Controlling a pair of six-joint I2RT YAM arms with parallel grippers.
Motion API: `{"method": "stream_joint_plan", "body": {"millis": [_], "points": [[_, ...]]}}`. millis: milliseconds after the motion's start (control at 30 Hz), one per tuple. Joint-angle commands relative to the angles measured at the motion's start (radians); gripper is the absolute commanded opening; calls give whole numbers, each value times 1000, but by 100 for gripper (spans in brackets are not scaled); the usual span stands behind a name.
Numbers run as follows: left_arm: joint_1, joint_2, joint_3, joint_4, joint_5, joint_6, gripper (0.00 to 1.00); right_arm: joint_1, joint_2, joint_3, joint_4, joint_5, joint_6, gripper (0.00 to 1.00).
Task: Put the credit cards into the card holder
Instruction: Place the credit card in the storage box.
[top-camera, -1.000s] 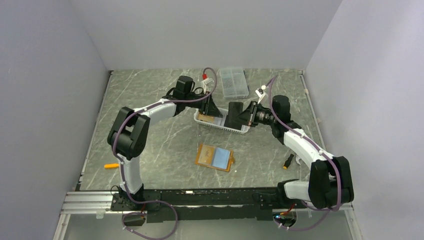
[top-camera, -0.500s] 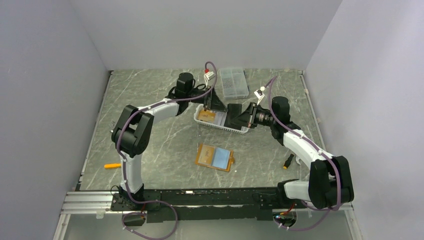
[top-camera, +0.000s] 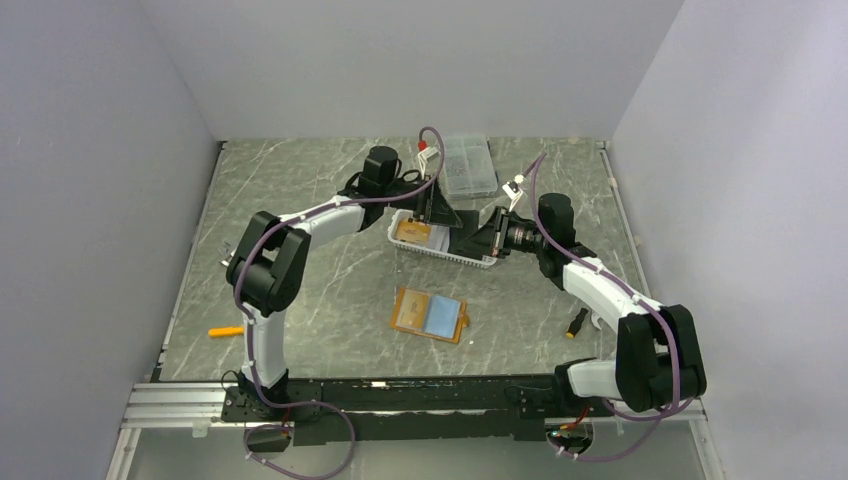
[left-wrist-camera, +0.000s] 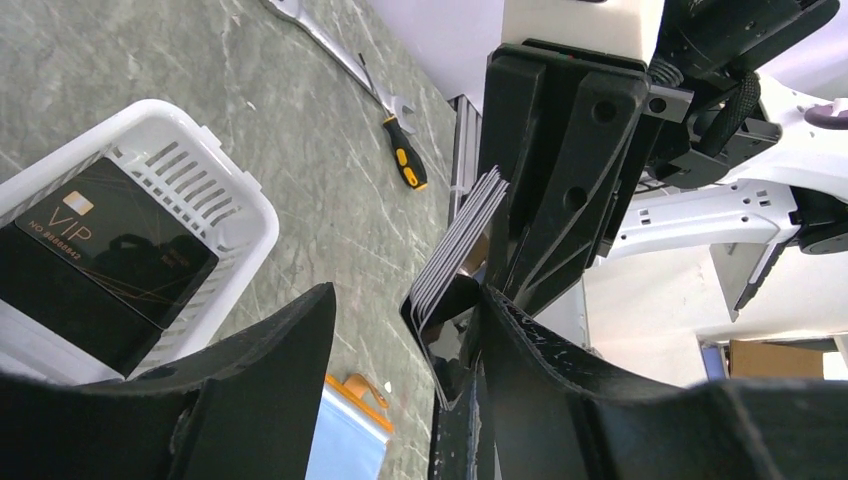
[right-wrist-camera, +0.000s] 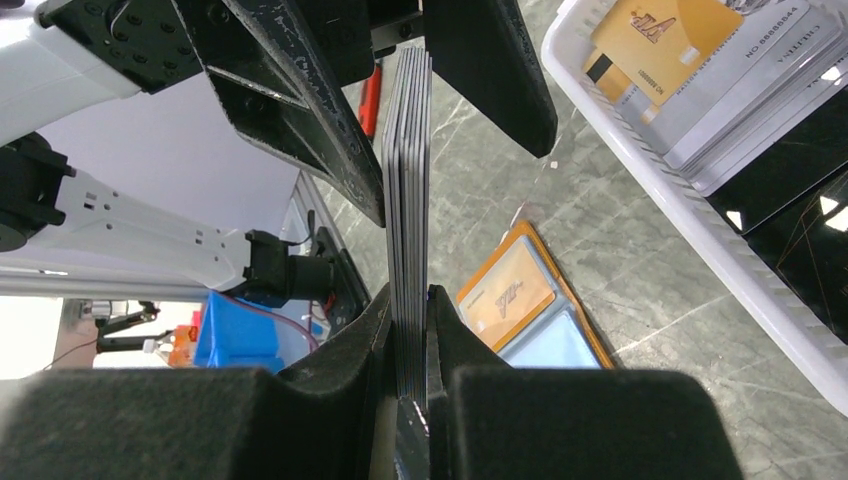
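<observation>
Right gripper (right-wrist-camera: 410, 300): is clamping a stack of credit cards (right-wrist-camera: 410, 180) edge-on between its two fingers, gripping the stack's lower end while the rest is sticking out past the fingertips.
Left gripper (left-wrist-camera: 400, 330): is standing released, its jaws spread on either side of the free end of the same stack; whether either finger is touching the cards I cannot tell.
Both grippers, seen from above: the left gripper (top-camera: 438, 212) and right gripper (top-camera: 478, 237) are meeting nose to nose over the white basket (top-camera: 430, 251).
Stack: is showing as many thin cards pressed together, fanning slightly at the free end in the left wrist view.
White basket: is sitting on the worktop beyond its middle, toward the far edge; it is holding more loose cards, among them a black VIP card (left-wrist-camera: 110, 260) and an orange-gold card (right-wrist-camera: 670, 40).
Card holder (top-camera: 430, 314): is lying open and flat near the middle of the worktop, nearer the arms than the basket and apart from it, showing a gold card on one half and pale blue on the other.
Clear compartment box (top-camera: 468, 165): is resting against the far edge.
Screwdriver (top-camera: 577, 322): is lying toward the right edge.
Small orange object (top-camera: 223, 331): is lying near the left edge.
</observation>
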Motion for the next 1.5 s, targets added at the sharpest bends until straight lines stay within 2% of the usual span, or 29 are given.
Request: {"method": "stream_joint_plan", "body": {"millis": [0, 233, 467, 700, 833, 1000, 1200, 1367, 1467], "points": [[9, 6, 22, -21, -14, 57, 58, 2, -7, 45, 46, -27, -14, 0], [24, -10, 0, -81, -30, 122, 54, 1, -20, 45, 43, -12, -16, 0], [28, -20, -17, -89, -33, 125, 49, -6, -18, 25, 122, 9, 43, 11], [33, -2, -23, -67, -24, 102, 30, -5, 6, 17, 187, -3, 88, 19], [43, -1, -39, -35, -12, 72, 25, -5, 19, 11, 191, -2, 94, 23], [46, -10, -48, -31, -8, 68, 23, -5, 29, 1, 210, 5, 103, 22], [51, -15, -56, -24, -7, 60, 22, -12, 17, -4, 184, 18, 87, 16], [63, 2, -52, -4, -3, 31, 13, -31, 7, -19, 174, 23, 85, 10], [66, 22, -29, -20, -7, 38, 3, -45, 0, -25, 150, 36, 74, 10]]}}
